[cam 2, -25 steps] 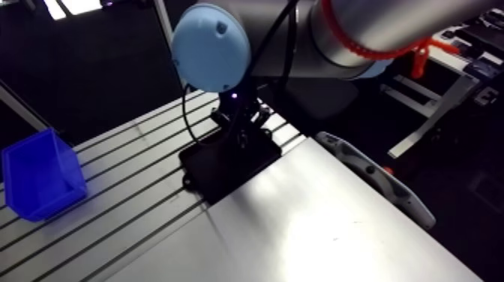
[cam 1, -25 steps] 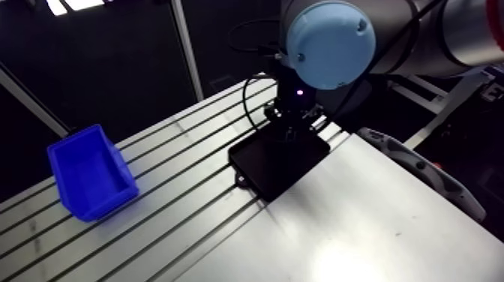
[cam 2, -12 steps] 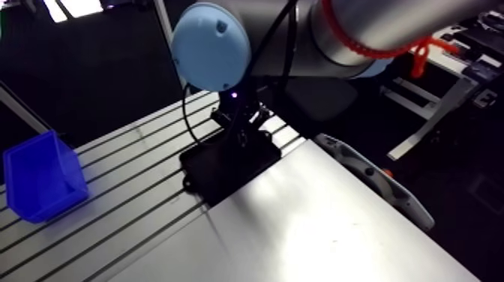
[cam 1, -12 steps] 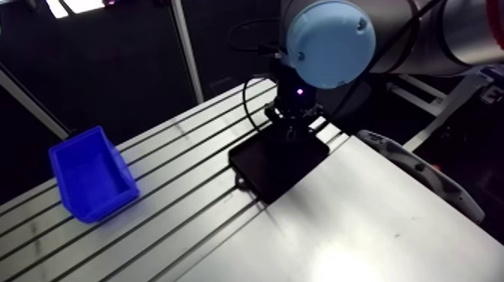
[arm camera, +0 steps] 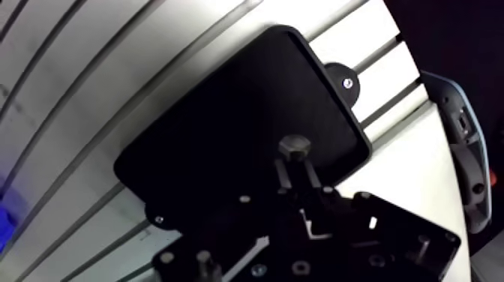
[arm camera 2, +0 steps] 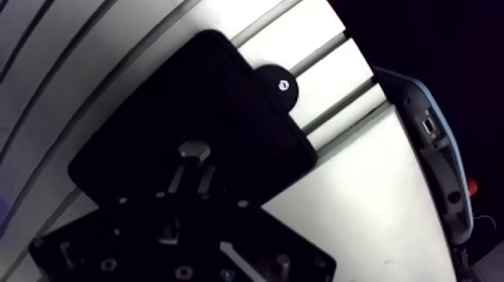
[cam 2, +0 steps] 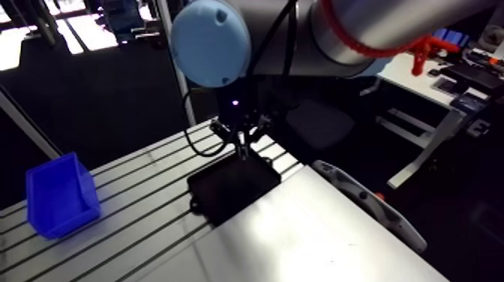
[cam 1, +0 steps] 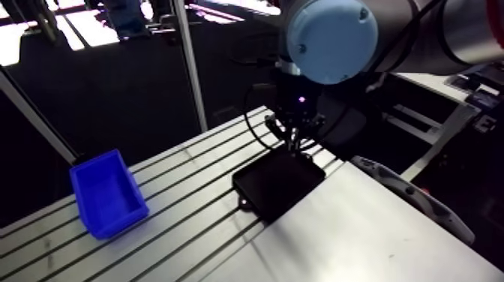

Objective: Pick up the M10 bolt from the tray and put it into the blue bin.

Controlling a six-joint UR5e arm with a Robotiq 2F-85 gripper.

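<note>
The M10 bolt (arm camera: 294, 145) is pinched at the tips of the gripper (arm camera: 296, 171). Its hex head pokes out just past the two fingers (arm camera: 282, 174), and its long axis lies across them, with the head towards the wrist camera. The fingers cover the shank, so I can't see how deep the hold goes, but the gripper is plainly closed on the bolt.

Directly beneath is the black tray (arm camera: 217, 112). I'd say the bolt hangs clear of its floor, though dark metal over dark plastic makes the gap hard to judge.

In the arm view the gripper hangs over the tray's far edge at mid-frame. The blue bin (cam 1: 109, 193) stands at lower left, well apart across the slotted table (cam 1: 187, 225). The carry has to go that way, across the grooves. The bin's inside is in shadow.
</note>
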